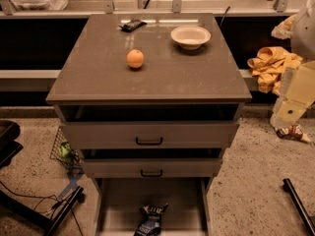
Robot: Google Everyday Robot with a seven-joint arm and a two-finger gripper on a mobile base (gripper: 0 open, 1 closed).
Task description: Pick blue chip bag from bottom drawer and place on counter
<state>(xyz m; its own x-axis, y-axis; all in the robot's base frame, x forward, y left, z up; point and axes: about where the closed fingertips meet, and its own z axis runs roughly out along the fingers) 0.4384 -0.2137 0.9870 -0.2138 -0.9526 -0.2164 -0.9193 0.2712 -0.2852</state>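
Note:
The blue chip bag [149,221] lies on the grey floor of the open bottom drawer [120,203], near its front middle, dark blue with white lettering. The counter [98,77] is the grey-brown top of the cabinet above it. My gripper [288,114] is at the lower end of the cream-coloured arm at the right edge. It hangs beside the cabinet above the top drawer's height, well away from the bag and holding nothing that I can see.
On the counter are an orange [135,58], a white bowl [190,36] and a small black wrapper [133,24]. The two upper drawers [148,140] stand partly open. A brown-and-white snack bag [294,132] and a yellow cloth [270,65] are at the right. A wire basket [61,151] and cables are at the left.

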